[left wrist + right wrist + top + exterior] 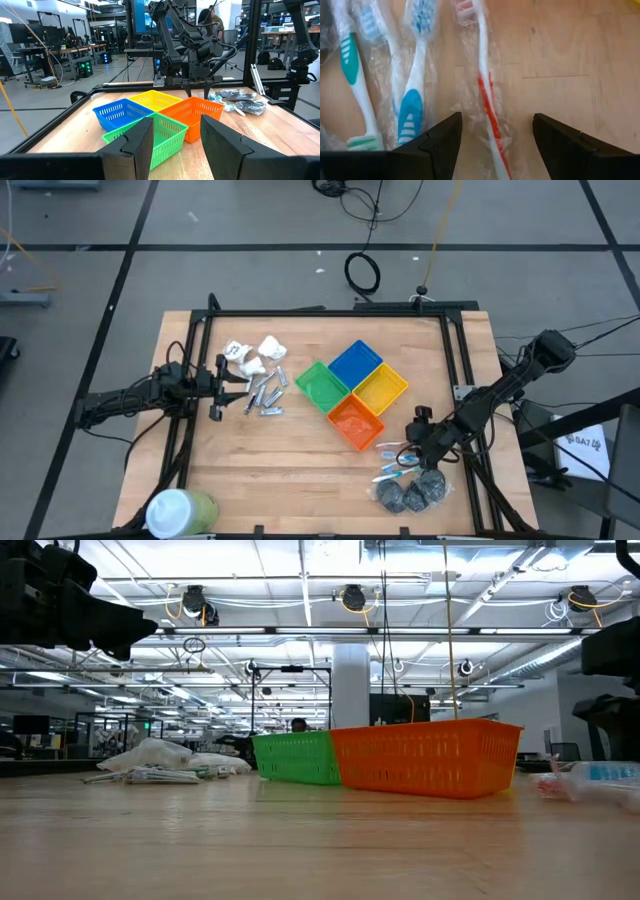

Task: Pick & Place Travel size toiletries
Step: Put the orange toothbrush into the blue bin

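While my right tool [418, 442] hung low over the desk [300, 470] with its fingers [437, 145] spread apart and holding nothing, the wrapped toothbrushes lay directly beneath it. A red-and-white toothbrush [487, 100] ran lengthwise through the gap between the fingers, and a blue-and-white toothbrush [415, 95] lay just beside it, past one finger. The dark grey wads [412, 493] sat near the brushes, at the desk's edge. My left tool [222, 387] waited with fingers apart beside the silver pieces [265, 395] and white packets [255, 355], touching neither.
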`<state>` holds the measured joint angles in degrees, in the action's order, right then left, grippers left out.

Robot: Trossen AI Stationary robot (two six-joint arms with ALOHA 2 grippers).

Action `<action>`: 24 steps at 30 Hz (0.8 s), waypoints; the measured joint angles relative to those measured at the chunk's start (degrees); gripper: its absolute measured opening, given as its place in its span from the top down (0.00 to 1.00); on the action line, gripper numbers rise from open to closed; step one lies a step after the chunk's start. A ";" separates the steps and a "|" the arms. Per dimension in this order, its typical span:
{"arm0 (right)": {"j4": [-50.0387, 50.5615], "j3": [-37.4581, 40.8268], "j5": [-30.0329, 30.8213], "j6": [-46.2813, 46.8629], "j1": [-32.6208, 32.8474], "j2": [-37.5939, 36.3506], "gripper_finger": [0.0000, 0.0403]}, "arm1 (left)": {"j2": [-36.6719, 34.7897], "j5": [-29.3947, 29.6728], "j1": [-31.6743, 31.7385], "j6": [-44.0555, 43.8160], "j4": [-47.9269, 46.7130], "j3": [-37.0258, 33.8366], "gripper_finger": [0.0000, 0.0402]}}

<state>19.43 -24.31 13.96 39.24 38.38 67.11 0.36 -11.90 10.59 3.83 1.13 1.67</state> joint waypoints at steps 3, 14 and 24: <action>-0.15 0.06 0.11 0.38 -0.01 0.02 0.48 | 0.00 0.00 -0.01 -0.01 0.00 -0.01 0.60; -1.19 0.19 -0.57 0.21 -0.01 -0.37 0.81 | 0.00 0.00 -0.01 -0.02 0.00 0.00 0.60; -0.47 0.34 -2.68 0.54 -0.03 -3.16 0.95 | 0.00 0.00 -0.02 -0.02 0.00 0.00 0.60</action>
<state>18.96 -23.97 11.27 39.78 38.35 63.95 0.36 -11.90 10.57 3.81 1.13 1.66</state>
